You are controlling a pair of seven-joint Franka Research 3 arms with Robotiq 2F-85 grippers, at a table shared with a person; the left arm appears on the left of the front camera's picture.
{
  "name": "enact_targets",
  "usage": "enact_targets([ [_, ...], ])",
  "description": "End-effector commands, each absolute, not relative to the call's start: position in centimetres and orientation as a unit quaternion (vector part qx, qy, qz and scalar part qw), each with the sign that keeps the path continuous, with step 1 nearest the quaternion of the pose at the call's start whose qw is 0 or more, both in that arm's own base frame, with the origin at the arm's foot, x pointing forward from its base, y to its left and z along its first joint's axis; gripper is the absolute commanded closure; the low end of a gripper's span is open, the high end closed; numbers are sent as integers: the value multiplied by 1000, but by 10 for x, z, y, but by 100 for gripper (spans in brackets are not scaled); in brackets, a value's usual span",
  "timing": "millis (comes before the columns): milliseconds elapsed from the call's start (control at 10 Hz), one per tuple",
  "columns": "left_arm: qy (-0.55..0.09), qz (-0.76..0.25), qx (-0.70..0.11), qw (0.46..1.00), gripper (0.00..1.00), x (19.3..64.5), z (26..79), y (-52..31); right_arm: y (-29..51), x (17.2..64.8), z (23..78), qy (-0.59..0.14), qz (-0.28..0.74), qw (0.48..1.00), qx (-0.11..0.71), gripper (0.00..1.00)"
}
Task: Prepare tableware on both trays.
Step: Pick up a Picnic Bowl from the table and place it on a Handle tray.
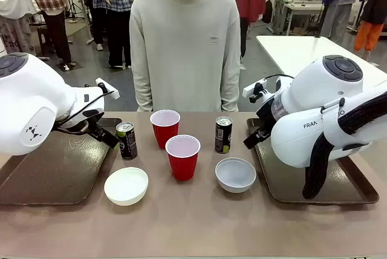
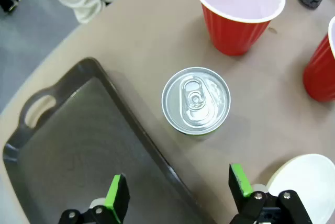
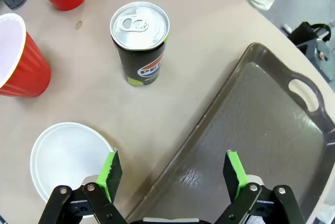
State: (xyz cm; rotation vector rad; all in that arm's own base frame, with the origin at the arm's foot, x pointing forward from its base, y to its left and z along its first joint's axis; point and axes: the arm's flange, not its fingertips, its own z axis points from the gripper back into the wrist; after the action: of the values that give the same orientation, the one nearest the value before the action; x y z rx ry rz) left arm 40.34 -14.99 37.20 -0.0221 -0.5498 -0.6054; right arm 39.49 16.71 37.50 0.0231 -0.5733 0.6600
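Two red cups (image 1: 165, 127) (image 1: 182, 156) stand mid-table between two dark cans (image 1: 126, 140) (image 1: 223, 135). In front lie a white bowl (image 1: 126, 185) and a pale grey-blue bowl (image 1: 235, 174). A brown tray (image 1: 54, 174) lies at the left and its twin (image 1: 290, 189) at the right, both bare. My left gripper (image 2: 178, 192) hovers open over its tray's rim (image 2: 146, 145), just short of the left can (image 2: 196, 100). Likewise, my right gripper (image 3: 172, 174) is open above its tray's edge (image 3: 209, 130), with the right can (image 3: 140, 43) ahead.
A person in a pale sweater (image 1: 185, 47) stands at the far side of the table, hands out of view. The red cups (image 2: 239, 9) (image 3: 18, 59) and bowls (image 2: 306, 182) (image 3: 65, 161) sit close around each can. Bare tabletop runs along the near edge.
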Motion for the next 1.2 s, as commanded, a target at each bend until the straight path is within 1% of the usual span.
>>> enact_targets([
  [0, -267, -295, -11, 917, 0, 403, 372, -150, 167, 395, 375, -277, 320, 906, 11, 0],
  [1100, -267, -294, -11, 918, 0, 403, 372, -150, 167, 395, 375, -278, 320, 906, 11, 0],
])
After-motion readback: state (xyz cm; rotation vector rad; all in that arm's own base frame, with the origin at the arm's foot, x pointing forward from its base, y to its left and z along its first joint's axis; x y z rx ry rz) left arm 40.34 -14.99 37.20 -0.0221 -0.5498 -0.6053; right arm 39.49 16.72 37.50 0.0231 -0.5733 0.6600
